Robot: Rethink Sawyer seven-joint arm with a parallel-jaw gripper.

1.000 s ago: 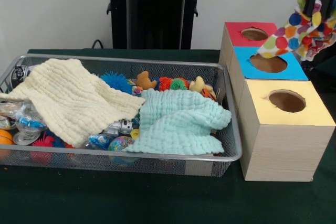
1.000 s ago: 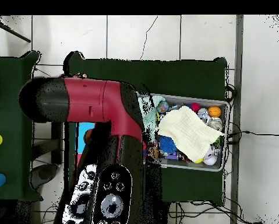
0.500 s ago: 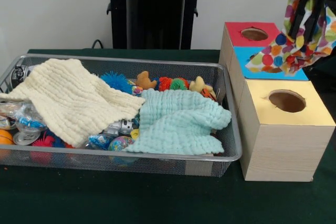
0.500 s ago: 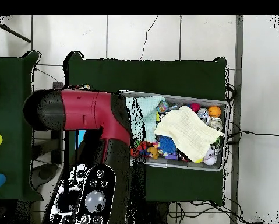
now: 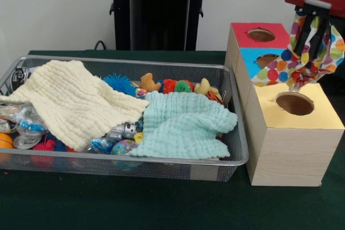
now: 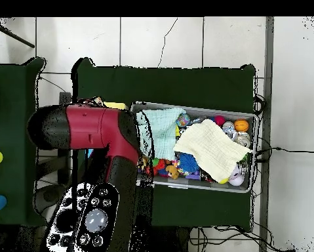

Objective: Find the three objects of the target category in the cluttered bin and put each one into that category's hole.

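My gripper (image 5: 308, 44) hangs at the upper right of the front view, shut on a polka-dot cloth (image 5: 285, 65). The cloth dangles over the blue-topped box (image 5: 249, 60) and reaches the far edge of the yellow-topped box (image 5: 318, 118), just behind its round hole (image 5: 294, 103). A red-topped box (image 5: 243, 33) stands behind them. The wire bin (image 5: 135, 158) holds a cream cloth (image 5: 75, 100), a mint cloth (image 5: 183, 125) and several small toys half buried under them. In the overhead view the red arm (image 6: 87, 128) hides the boxes and the gripper.
Along the bin's back wall lie a blue spiky ball (image 5: 119, 83), a tan plush toy (image 5: 149, 83) and orange-green toys (image 5: 178, 85). Clear and coloured balls crowd the bin's left end (image 5: 19, 127). The overhead view shows the bin (image 6: 200, 187) beside the arm.
The gripper has come into the front view from the upper right and dropped lower, carrying the polka-dot cloth from over the blue box toward the yellow box. The bin's contents have not moved.
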